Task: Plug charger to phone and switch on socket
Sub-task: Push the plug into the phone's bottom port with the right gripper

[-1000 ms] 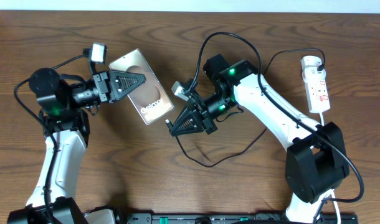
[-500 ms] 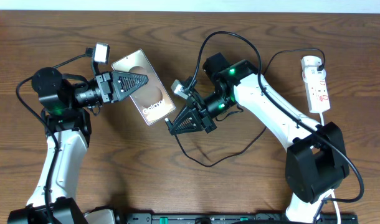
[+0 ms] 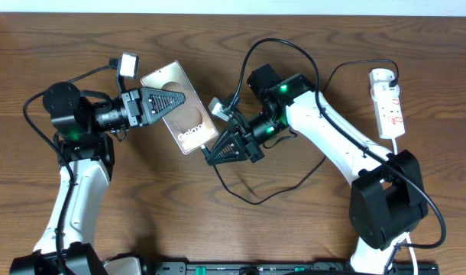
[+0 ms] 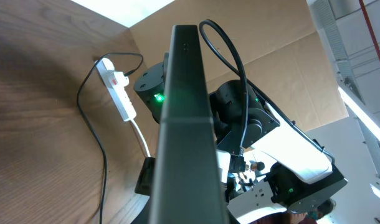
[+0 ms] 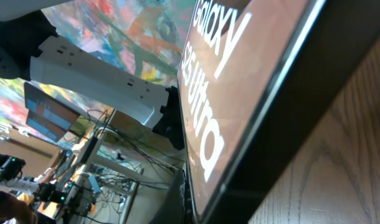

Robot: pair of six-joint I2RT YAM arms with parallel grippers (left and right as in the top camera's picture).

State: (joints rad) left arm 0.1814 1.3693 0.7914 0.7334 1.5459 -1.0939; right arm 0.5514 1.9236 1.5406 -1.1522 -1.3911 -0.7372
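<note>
The left tool (image 3: 174, 99) is clenched on the phone (image 3: 189, 122), gripping it along its left long edge and holding it tilted, face up, left of the middle of the wooden surface (image 3: 294, 237). The white "Galaxy" lettering shows on the phone's lower half and the brownish oval on its upper half. The right tool (image 3: 211, 155) is closed as well, its tips just beside the phone's lower right corner. From the right wrist view the phone (image 5: 252, 93) fills most of the picture at close range, lettering large, so the tool's own fingers are hard to make out. It seems to pinch the plug tip of the charger (image 3: 256, 201), though the tip itself is hidden under the fingers. The thin black cable comes out from beneath the tool, loops down over the surface and runs up toward the right. The socket (image 3: 387, 103) lies near the far right edge, well apart from the phone, with a black plug at its rounded end. The left wrist view also shows the socket (image 4: 118, 93) on the wood.
</note>
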